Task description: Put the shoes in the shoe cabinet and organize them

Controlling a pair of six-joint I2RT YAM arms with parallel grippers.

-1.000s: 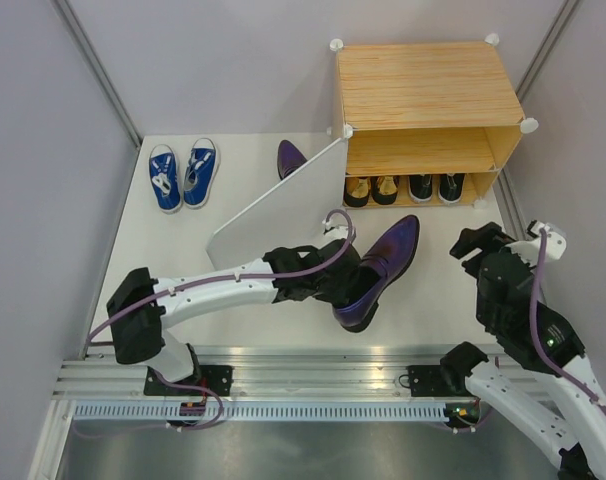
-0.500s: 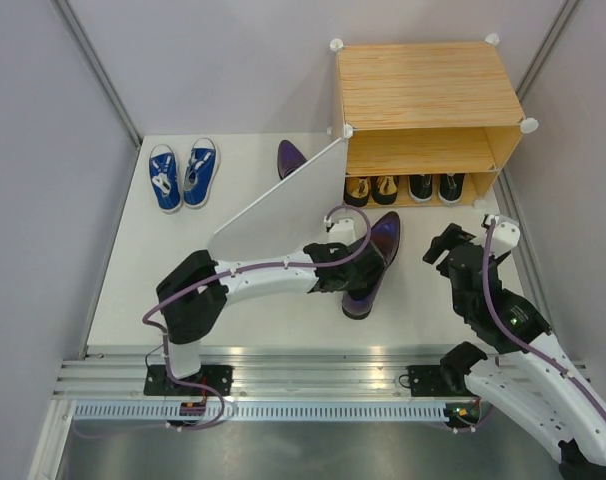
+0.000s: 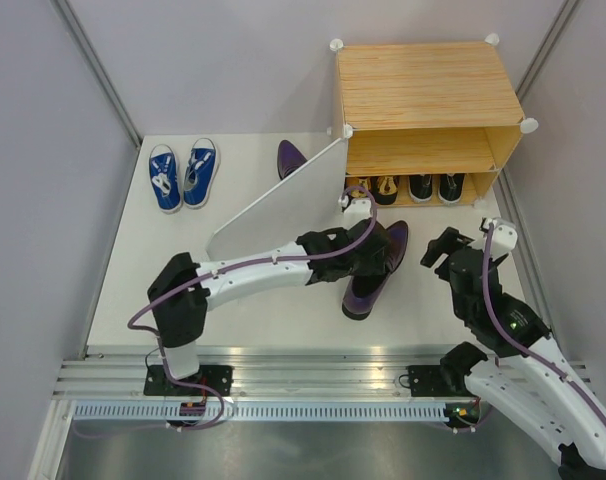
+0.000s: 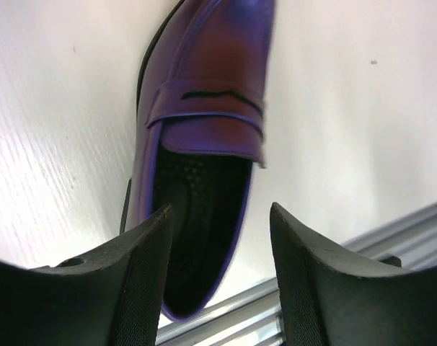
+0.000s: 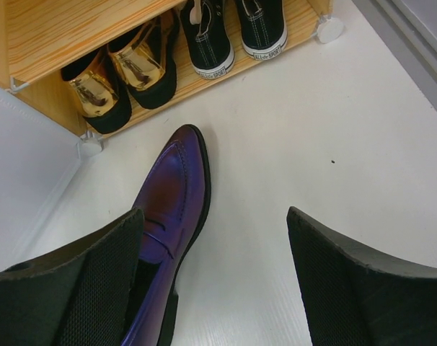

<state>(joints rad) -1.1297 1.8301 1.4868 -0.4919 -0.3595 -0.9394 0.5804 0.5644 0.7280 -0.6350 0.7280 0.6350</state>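
Observation:
One dark purple dress shoe (image 3: 366, 283) lies flat on the white table in front of the shoe cabinet (image 3: 423, 85), toe toward it. My left gripper (image 3: 381, 243) hovers over that shoe, open; in the left wrist view the shoe (image 4: 204, 108) sits below the parted fingers (image 4: 143, 267), apart from both. My right gripper (image 3: 451, 250) is open to the shoe's right; the right wrist view has the shoe (image 5: 171, 191) beside its left finger. Gold shoes (image 5: 117, 79) and black shoes (image 5: 236, 29) stand on the lower shelf. Blue sneakers (image 3: 183, 173) rest at the far left.
The white door panel (image 3: 278, 205) swings out to the left of the cabinet. Behind it only the toe of a second purple shoe (image 3: 290, 156) shows. The upper shelf (image 3: 423, 150) holds nothing that I can see. A metal rail (image 3: 313, 375) runs along the near edge.
My left gripper has opened and let go of the purple shoe, which went from tilted in the air to flat on the table. The right arm came in closer to the shoe.

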